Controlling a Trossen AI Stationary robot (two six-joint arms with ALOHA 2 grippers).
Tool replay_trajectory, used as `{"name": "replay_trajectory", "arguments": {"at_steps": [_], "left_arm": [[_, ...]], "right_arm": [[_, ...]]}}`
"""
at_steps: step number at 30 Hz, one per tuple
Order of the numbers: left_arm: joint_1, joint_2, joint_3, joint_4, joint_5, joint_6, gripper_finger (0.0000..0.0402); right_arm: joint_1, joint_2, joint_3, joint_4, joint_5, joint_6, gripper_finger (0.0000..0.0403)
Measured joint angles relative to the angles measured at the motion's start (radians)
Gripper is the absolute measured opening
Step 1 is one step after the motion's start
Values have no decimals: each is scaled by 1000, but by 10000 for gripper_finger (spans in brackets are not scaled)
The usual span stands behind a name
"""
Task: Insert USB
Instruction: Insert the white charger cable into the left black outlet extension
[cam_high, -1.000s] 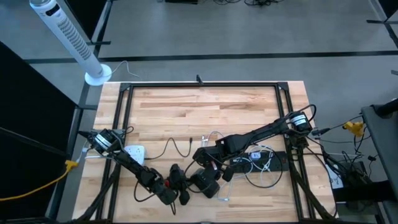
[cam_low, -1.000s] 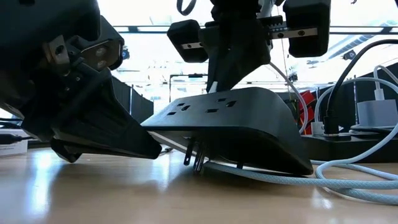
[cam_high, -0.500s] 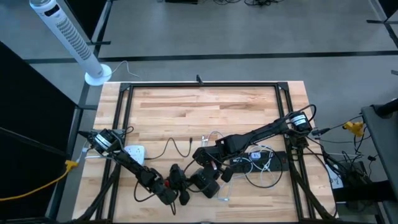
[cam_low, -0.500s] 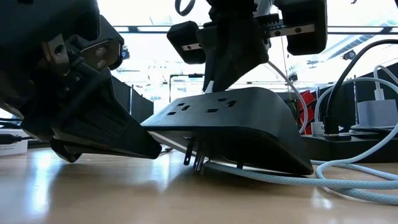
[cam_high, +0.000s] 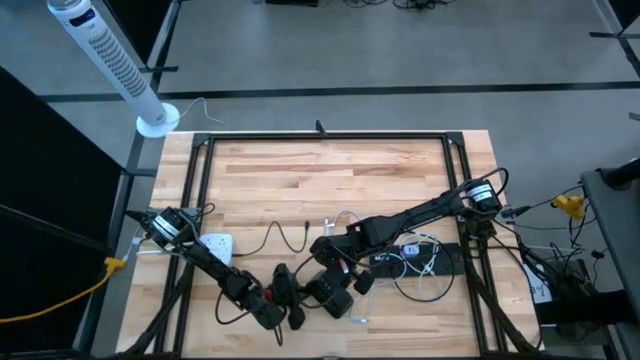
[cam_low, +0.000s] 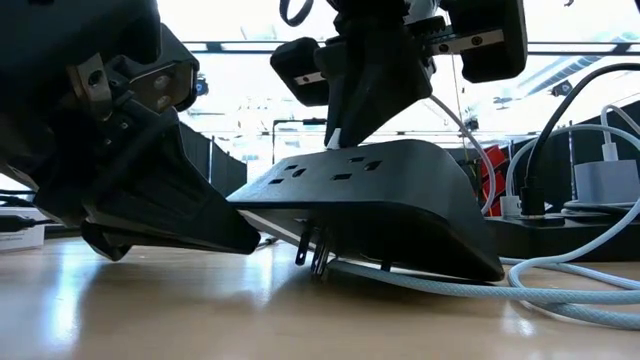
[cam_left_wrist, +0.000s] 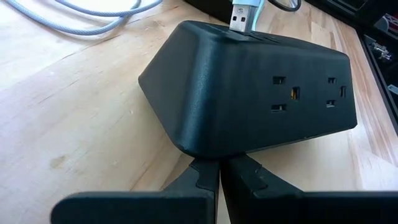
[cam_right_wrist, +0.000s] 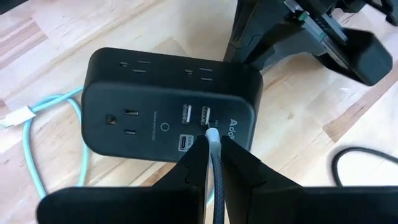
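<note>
A black multi-outlet charger block (cam_low: 370, 200) (cam_right_wrist: 161, 118) (cam_left_wrist: 249, 87) lies near the table's near edge (cam_high: 328, 297). It is tilted, its prongs (cam_low: 315, 255) pointing down at the wood. My right gripper (cam_right_wrist: 210, 155) (cam_low: 338, 125) (cam_high: 337, 272) comes from above, shut on a USB plug (cam_left_wrist: 242, 14) at the block's port face. My left gripper (cam_left_wrist: 219, 171) (cam_low: 245, 238) (cam_high: 288, 300) is shut, level at the block's left lower edge. A pale teal cable (cam_low: 560, 300) trails from under the block. My right gripper pinches the USB plug's housing (cam_right_wrist: 211, 138) between its two fingers, slanting down from above, with the cable (cam_right_wrist: 216, 186) running back between the fingers. The plug's metal tip (cam_left_wrist: 239, 23) stands at a port on the block's face; how deep it sits I cannot tell. My left gripper has its shut fingertips (cam_left_wrist: 208, 168) against the underside of the charger block's lower edge (cam_left_wrist: 205, 149), level from the table's left. The block's body hides the tips. That side of the block is raised off the wood.
A black power strip (cam_high: 432, 262) with white plugs and looped cables lies right of the block. A white adapter (cam_high: 216, 243) and a thin black cable (cam_high: 285, 235) lie to the left. Bare wood fills the table's far half (cam_high: 320, 170).
My right gripper, with the plug, has hardly moved over the block's port face. The charger block and my left gripper have stayed put.
</note>
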Motion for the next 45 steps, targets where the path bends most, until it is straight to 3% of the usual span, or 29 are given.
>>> {"name": "replay_trajectory", "arguments": {"at_steps": [45], "left_arm": [[-1,-1,0,41,-58,58,0]], "right_arm": [[10,42,5,30,-8,133,12]]}}
